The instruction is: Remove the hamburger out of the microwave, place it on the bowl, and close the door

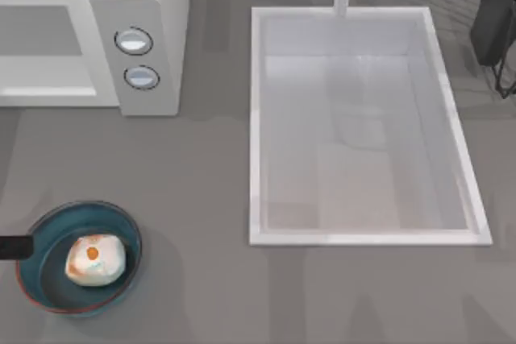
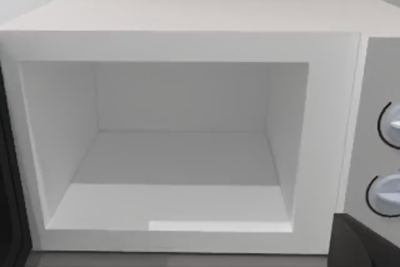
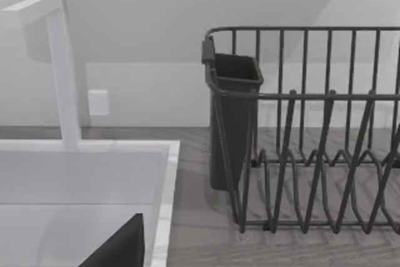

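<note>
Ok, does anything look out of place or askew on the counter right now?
Nothing spilled or damaged. The hamburger sits upright in the bowl at the counter's front left. The one thing off: the microwave cavity stands open and empty, so its door hasn't been closed yet.

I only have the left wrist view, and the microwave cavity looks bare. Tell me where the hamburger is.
Observer: In the top view the hamburger sits in the bowl, on the table near the lower left corner, in front of the microwave.
Operator: Give me the left gripper's position against that bowl.
Observer: The left gripper pokes in from the top view's left edge as a dark tip over the bowl's left rim, apart from the hamburger.
Operator: Say what stands on the microwave's right.
Observer: A white sink basin, with a strip of bare table between them.
</note>
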Motion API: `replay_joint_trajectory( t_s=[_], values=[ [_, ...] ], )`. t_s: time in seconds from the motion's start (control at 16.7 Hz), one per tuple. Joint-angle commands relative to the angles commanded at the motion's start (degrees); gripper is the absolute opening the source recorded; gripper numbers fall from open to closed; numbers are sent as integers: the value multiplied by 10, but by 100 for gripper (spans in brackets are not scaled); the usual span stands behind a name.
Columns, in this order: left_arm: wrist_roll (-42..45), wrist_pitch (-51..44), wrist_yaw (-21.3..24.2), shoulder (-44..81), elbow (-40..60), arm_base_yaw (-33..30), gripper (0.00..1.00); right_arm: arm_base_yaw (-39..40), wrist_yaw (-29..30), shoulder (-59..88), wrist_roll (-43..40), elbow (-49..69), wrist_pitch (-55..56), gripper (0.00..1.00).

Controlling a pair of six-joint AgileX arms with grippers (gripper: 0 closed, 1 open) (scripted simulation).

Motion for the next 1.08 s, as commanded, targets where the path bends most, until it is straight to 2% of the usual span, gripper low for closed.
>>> replay_joint_trajectory(
  t_s=[0.3,0.48,0.78,1.08],
  values=[
    [2,106,-113,119,9,-113,0,0,0,0,0,0,0,100],
    [2,134,-141,148,11,-142,0,0,0,0,0,0,0,100],
    [2,126,-149,141,10,-150,0,0,0,0,0,0,0,100],
    [1,69,-253,92,18,-254,0,0,0,0,0,0,0,100]
  ],
)
